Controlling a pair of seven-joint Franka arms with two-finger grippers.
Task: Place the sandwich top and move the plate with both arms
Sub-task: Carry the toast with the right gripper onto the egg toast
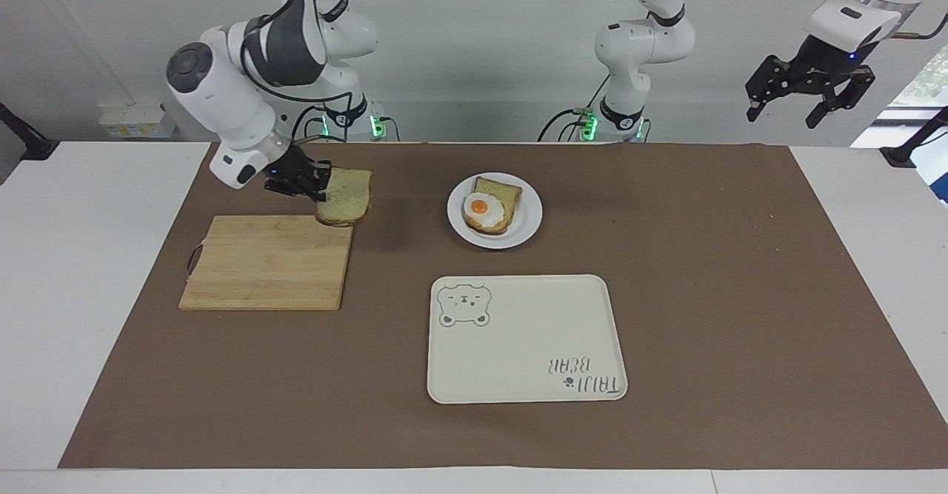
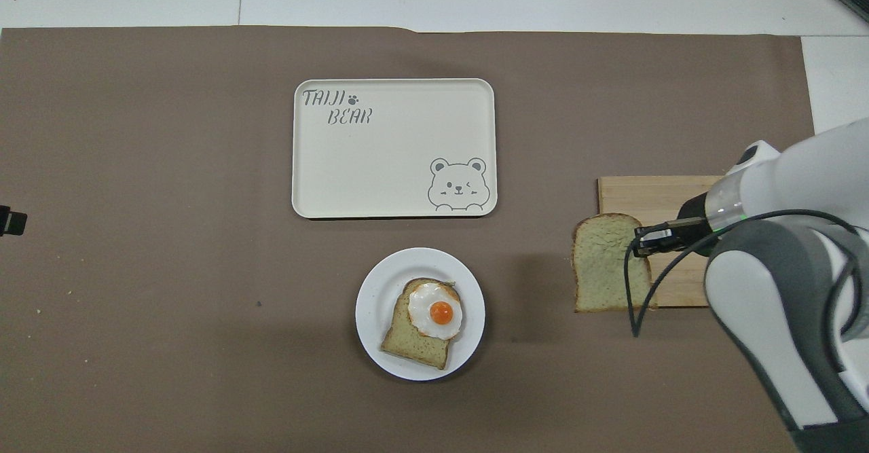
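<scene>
The sandwich top [image 1: 346,197] [image 2: 604,263], a plain pale greenish slice with brown crust, hangs in the air over the corner of the wooden cutting board [image 1: 268,262] [image 2: 662,198] that lies nearest the plate. My right gripper [image 1: 317,183] [image 2: 641,241] is shut on its edge. The small white plate [image 1: 527,221] [image 2: 372,317] lies on the brown mat and carries a bread slice topped with a fried egg [image 1: 485,209] [image 2: 434,312]. My left gripper [image 1: 809,103] waits open, high above the left arm's end of the table.
A cream rectangular tray [image 1: 526,340] [image 2: 394,147] with a bear drawing lies farther from the robots than the plate. The brown mat [image 1: 703,294] covers most of the table.
</scene>
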